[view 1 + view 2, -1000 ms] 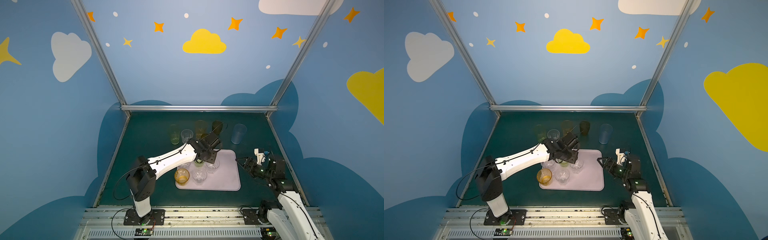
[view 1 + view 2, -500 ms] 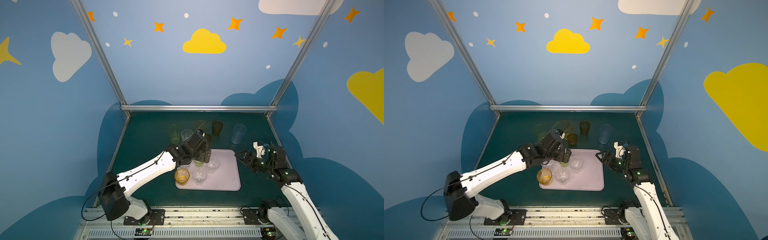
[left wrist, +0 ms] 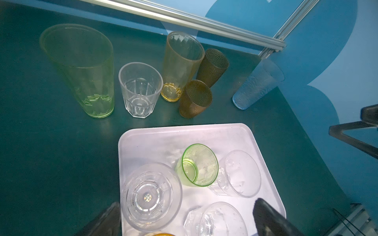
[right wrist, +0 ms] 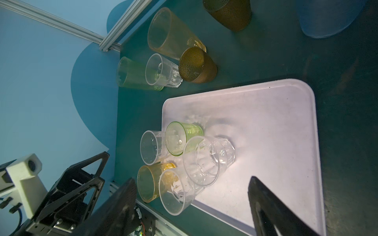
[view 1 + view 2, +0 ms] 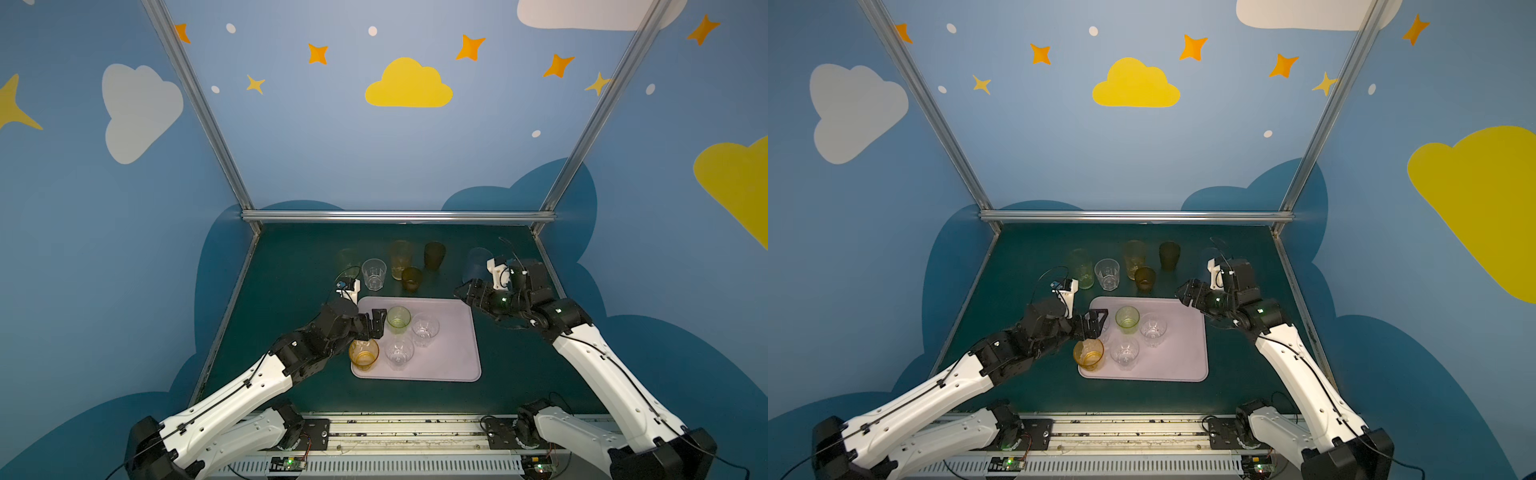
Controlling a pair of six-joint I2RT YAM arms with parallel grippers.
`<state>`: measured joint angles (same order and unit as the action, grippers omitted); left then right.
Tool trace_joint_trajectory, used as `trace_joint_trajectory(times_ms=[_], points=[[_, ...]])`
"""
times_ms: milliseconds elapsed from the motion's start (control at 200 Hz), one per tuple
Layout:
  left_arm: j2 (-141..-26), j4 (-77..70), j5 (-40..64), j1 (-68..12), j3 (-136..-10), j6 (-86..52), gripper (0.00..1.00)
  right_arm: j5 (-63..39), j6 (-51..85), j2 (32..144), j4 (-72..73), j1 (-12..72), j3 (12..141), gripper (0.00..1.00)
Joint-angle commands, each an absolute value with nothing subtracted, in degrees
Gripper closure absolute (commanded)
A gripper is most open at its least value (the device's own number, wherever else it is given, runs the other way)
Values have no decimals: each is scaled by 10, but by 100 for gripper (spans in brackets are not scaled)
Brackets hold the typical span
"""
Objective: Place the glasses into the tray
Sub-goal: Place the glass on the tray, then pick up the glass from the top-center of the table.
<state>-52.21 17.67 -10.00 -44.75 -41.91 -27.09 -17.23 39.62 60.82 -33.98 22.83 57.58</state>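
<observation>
Left gripper [image 5: 372,325] spread, empty, above the tray [image 5: 453,353]; right gripper [image 5: 465,291] spread, empty (remaining glasses [image 5: 374,274] stand beyond tray). Risk: a retreating finger clips crowded neighbours and topples them.

The tray [image 5: 449,353] is plain pale pink-lilac and the desk [image 5: 291,270] is dark teal. On the tray are a short green tumbler [image 5: 399,319], a short amber tumbler [image 5: 363,353] and colourless faceted tumblers [image 5: 424,328]. On the desk are a tall pale green glass [image 3: 86,71], a lone clear faceted tumbler [image 5: 373,274] and a tall yellow-amber glass [image 5: 400,257]. There are also a short brown glass [image 5: 411,279] and a taller brown glass [image 5: 434,255], both finely dimpled, and a pale blue glass [image 3: 255,85] with a crinkled frosted surface. The walls [image 5: 332,145] are mid-blue with yellow and white clouds, orange stars, white dots and darker blue clouds low down.
</observation>
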Motion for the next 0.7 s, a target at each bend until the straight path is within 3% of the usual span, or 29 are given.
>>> trace_joint_trajectory(times_ms=[0, 426, 696], points=[[-499, 159, -110, -443, -403, -278, 0, -124, 392, 620, -356, 248, 592, 16], [-476, 82, -169, -436, -348, -287, 0, -120, 352, 686, -379, 265, 647, 18], [-513, 70, -195, -433, -363, -282, 0, -74, 316, 736, -386, 281, 670, 33]])
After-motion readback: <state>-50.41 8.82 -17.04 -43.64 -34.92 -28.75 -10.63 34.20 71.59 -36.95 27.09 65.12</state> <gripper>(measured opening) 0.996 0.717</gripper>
